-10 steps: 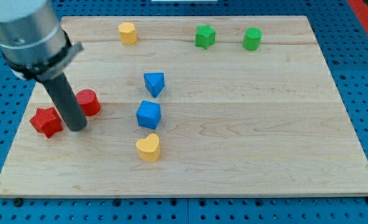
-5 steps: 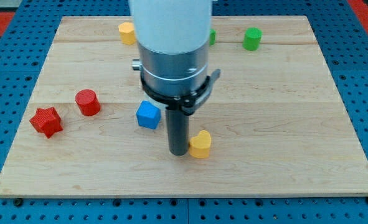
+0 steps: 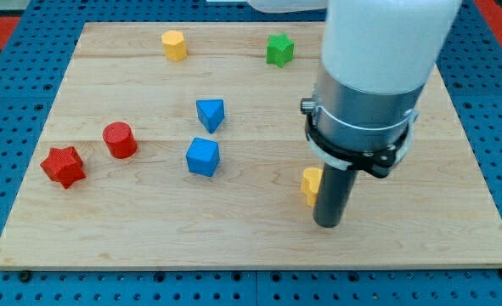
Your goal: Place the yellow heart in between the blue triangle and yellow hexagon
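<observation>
The yellow heart (image 3: 310, 184) lies right of the board's middle, partly hidden behind my rod. My tip (image 3: 328, 223) rests on the board just to the heart's right and below it, touching or nearly touching it. The blue triangle (image 3: 210, 113) sits left of centre. The yellow hexagon (image 3: 174, 44) stands near the view's top left. Both are far to the left of the heart and my tip.
A blue cube (image 3: 203, 156) lies just below the blue triangle. A red cylinder (image 3: 119, 139) and a red star (image 3: 63, 165) sit at the left. A green star (image 3: 279, 49) is at the top. The arm's body hides the top right of the wooden board (image 3: 454, 170).
My tip swept from the left by the red blocks to the right. The yellow heart was pushed rightward from below the blue cube. The arm now hides the green cylinder.
</observation>
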Tool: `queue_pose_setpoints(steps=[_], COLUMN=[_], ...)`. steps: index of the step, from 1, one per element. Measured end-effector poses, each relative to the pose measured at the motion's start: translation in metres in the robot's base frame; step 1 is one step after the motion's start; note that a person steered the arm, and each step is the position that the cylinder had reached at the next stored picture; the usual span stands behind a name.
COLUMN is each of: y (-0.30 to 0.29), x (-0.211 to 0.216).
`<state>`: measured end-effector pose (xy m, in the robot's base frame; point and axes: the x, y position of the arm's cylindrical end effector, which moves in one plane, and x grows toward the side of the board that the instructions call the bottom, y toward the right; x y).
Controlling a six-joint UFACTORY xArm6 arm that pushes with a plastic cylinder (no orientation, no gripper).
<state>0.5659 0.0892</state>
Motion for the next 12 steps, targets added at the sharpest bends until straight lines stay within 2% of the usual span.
queue_pose_setpoints(steps=[2,4,7,8,12], y=[0.014,-0.008,-0.028,-0.053,-0.082], x=[-0.015,-0.036,-0.042,-0.044,-0.103])
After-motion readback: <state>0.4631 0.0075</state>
